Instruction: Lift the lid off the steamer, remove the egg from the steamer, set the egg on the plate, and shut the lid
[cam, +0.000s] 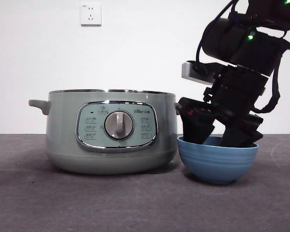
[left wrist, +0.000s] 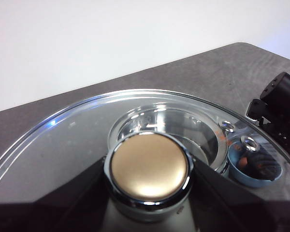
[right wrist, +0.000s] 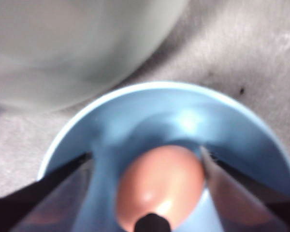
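Observation:
The steamer (cam: 111,130) stands uncovered at the table's left-centre. My left gripper (left wrist: 150,203) is shut on the knob (left wrist: 150,166) of the glass lid (left wrist: 72,140) and holds it up, out of the front view. The plate, a blue bowl (cam: 217,164), stands just right of the pot. My right gripper (cam: 220,137) reaches down into it with its jaws open. In the right wrist view the reddish-brown egg (right wrist: 159,186) lies in the bowl (right wrist: 150,96) between the jaws of my right gripper (right wrist: 147,157). Through the lid I see the bowl (left wrist: 275,176) and the right arm (left wrist: 280,106).
The dark grey table (cam: 63,203) stretches in front of the pot and bowl. A white wall with a socket (cam: 91,14) stands behind. The pot's left side handle (cam: 38,105) sticks out to the left.

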{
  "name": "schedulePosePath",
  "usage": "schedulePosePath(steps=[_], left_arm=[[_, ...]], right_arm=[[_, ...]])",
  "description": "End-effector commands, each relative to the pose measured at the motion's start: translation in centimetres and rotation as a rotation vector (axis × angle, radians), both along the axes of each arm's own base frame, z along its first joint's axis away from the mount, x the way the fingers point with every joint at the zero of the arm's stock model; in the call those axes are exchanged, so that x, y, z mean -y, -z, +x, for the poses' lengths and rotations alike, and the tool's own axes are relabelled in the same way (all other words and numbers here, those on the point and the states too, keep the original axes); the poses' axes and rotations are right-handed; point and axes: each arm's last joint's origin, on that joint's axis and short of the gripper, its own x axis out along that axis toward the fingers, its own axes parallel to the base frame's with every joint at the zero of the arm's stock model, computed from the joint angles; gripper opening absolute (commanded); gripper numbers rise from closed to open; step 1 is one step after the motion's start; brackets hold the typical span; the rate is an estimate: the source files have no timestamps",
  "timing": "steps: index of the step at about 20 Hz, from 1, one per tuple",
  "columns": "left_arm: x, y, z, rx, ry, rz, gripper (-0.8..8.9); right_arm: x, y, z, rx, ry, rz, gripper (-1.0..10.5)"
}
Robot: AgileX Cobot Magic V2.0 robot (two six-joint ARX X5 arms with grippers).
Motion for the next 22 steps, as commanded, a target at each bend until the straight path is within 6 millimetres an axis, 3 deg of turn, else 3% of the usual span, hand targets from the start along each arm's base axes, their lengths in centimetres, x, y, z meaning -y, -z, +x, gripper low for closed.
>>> schedulePosePath(steps=[1, 4, 7, 10, 14, 19, 22], left_arm=[[0.5, -0.6, 0.7, 0.039, 0.032, -0.034, -0.09], [1.5, -0.8, 2.7, 0.04, 0.056, -0.04, -0.09], [2.9, -0.7, 5.2, 0.034, 0.084, -0.045, -0.09], [4.8, 0.1, 8.9, 0.02, 0.112, -0.043, -0.09], [7.1, 1.8, 13.4, 0.002, 0.148, -0.046, -0.09], [9.7, 4.9, 18.1, -0.024, 0.155, -0.035, -0.09], [10.4, 6.2, 19.5, -0.035, 0.156, -0.031, -0.09]], right_arm=[[-0.3, -0.4, -0.2, 0.009, -0.015, 0.015, 4.2], [0.0, -2.7, -0.9, 0.067, -0.016, 0.045, 4.2], [1.0, -7.0, -2.6, 0.198, -0.016, 0.117, 4.2], [2.9, -12.4, -5.9, 0.369, -0.012, 0.216, 4.2], [5.8, -17.0, -11.0, 0.52, 0.018, 0.336, 4.2], [9.3, -20.3, -17.0, 0.68, 0.051, 0.488, 4.2], [10.1, -20.7, -18.3, 0.712, 0.058, 0.522, 4.1]])
